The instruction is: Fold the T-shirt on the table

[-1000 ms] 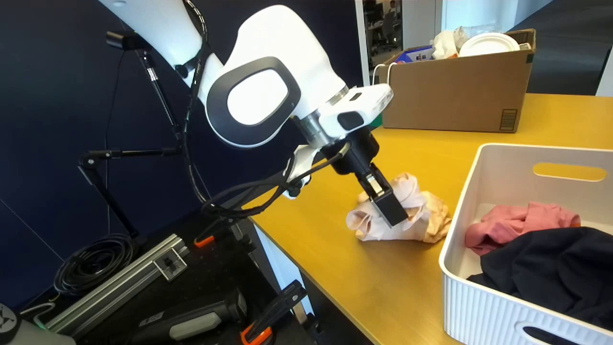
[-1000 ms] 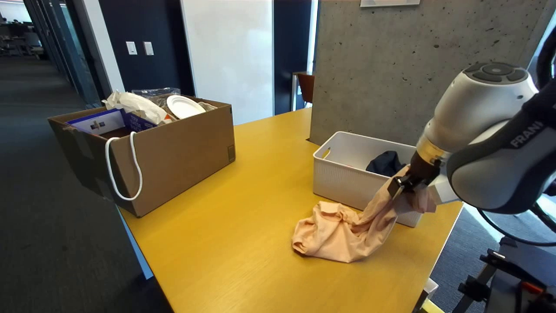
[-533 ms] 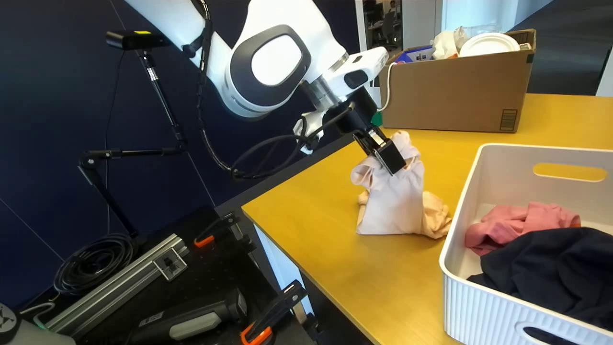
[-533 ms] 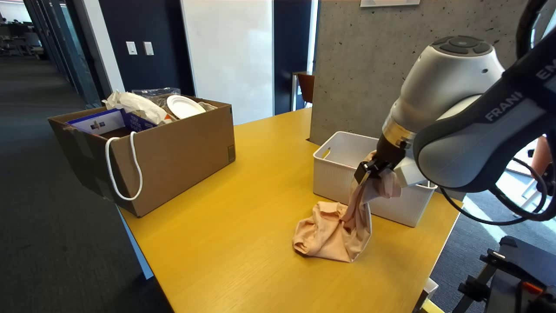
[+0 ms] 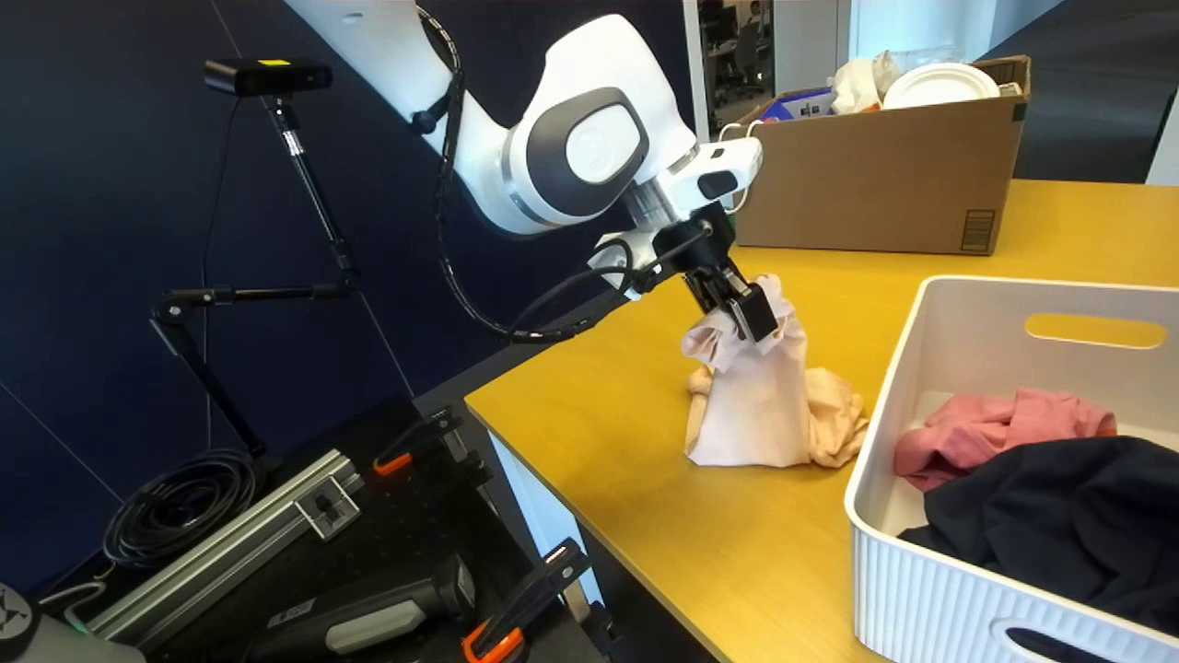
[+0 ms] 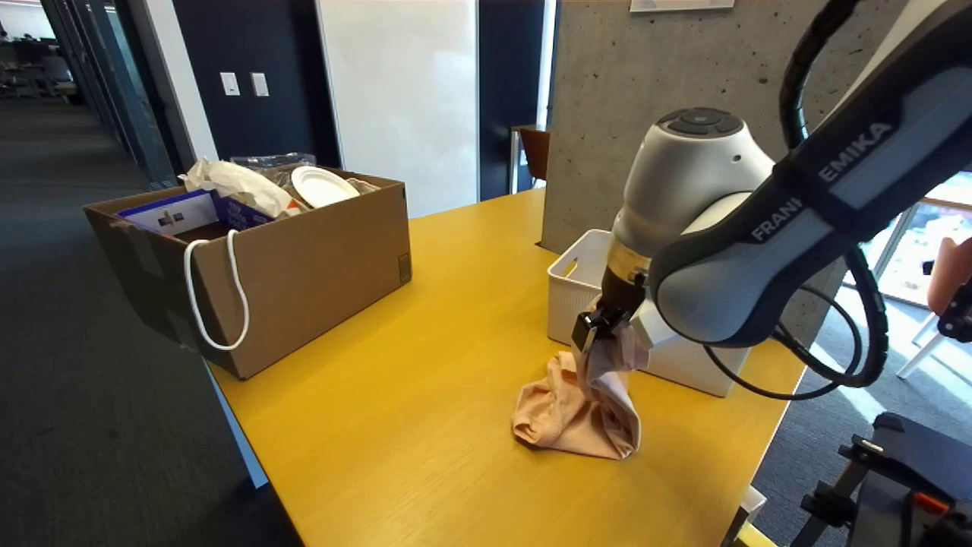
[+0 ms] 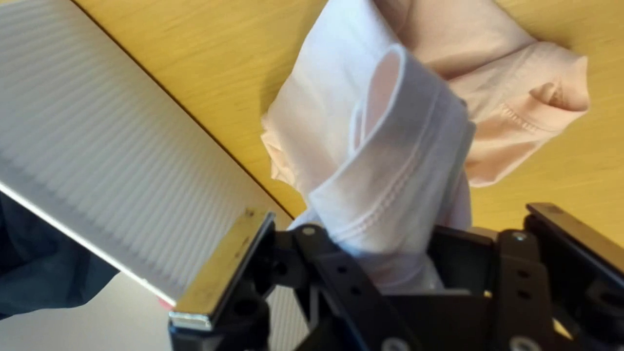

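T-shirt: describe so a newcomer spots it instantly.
Find the yellow-topped table, then the white basket on it. Beside that basket, the crumpled T-shirt runs from the table up to the black end effector. Its pale peach colour sets it apart from the pink cloth and dark cloth inside the basket.

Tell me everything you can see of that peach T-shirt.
The T-shirt is soft-looking peach cloth, paler on the raised part in the wrist view, where a stitched seam runs along an open edge. A cuff-like opening shows to one side there. It is crumpled: part lies bunched on the table beside the white basket, while part rises into the closed gripper. No print can be made out.
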`<state>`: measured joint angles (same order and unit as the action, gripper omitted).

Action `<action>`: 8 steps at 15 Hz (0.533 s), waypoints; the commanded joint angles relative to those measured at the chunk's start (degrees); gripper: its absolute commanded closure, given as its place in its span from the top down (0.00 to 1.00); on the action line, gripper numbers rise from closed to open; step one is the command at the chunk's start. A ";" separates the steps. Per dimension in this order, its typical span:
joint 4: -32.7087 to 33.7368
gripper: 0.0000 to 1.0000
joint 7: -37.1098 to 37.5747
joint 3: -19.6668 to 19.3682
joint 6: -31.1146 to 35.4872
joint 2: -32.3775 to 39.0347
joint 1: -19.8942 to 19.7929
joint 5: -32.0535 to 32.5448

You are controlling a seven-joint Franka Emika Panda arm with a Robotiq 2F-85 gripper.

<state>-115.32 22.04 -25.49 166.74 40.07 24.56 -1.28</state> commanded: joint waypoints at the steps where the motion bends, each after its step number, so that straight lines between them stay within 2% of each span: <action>1: 7.07 0.00 -1.11 5.32 -3.15 4.76 -4.94 1.97; 5: 9.92 0.00 -1.85 8.22 -3.89 7.86 -6.49 2.94; 6: 9.27 0.08 -1.86 8.34 -3.29 7.70 -6.28 3.18; 7: 8.54 0.27 -2.09 8.45 -3.19 7.40 -6.16 3.37; 8: 7.15 0.33 -2.14 8.28 -2.57 6.67 -5.82 3.55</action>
<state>-107.33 21.20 -18.22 164.89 47.92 19.60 0.78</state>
